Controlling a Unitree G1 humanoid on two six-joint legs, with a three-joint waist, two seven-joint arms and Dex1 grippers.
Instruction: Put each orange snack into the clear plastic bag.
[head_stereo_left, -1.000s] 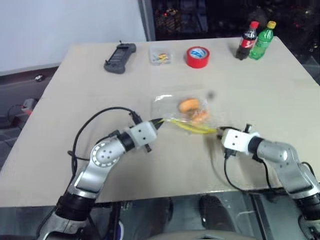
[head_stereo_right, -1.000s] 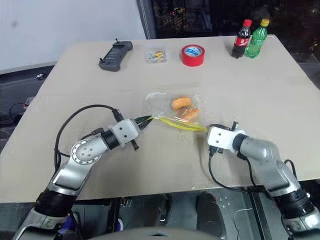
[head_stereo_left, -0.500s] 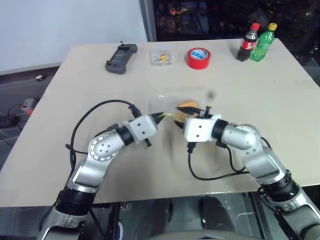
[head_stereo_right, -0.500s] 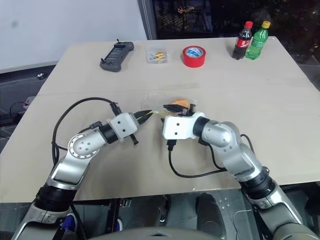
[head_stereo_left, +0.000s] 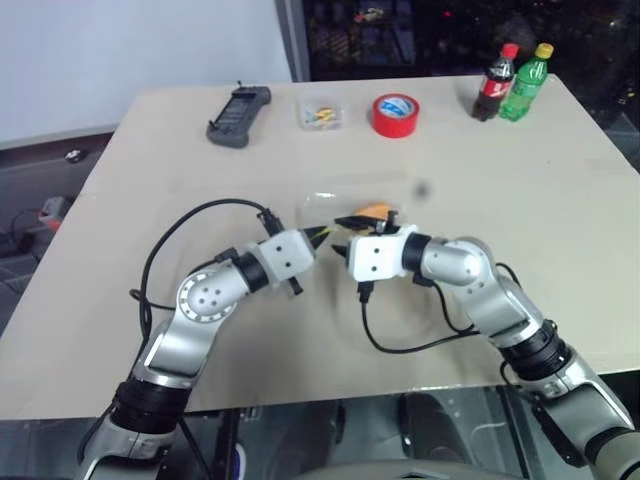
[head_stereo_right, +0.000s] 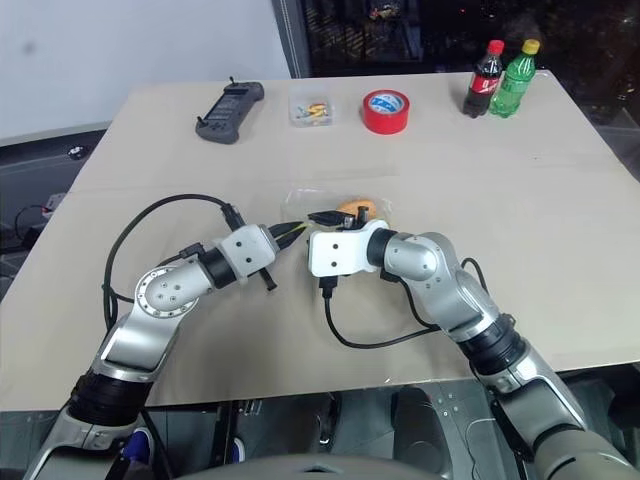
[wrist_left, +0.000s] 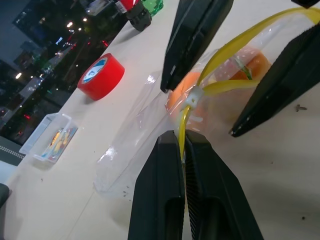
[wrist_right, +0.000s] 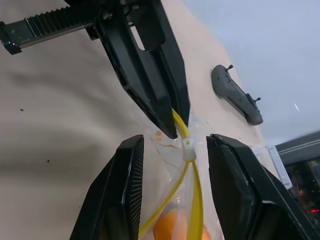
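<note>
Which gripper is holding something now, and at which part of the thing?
The left gripper is shut on the bag, pinching its yellow seal strip at the end. The right gripper is open around the strip, holding nothing.

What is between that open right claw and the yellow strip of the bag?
Nothing visible. The right gripper is open, its fingers on either side of the clear plastic bag's yellow seal strip. The left gripper is pinching that strip at its end.
</note>
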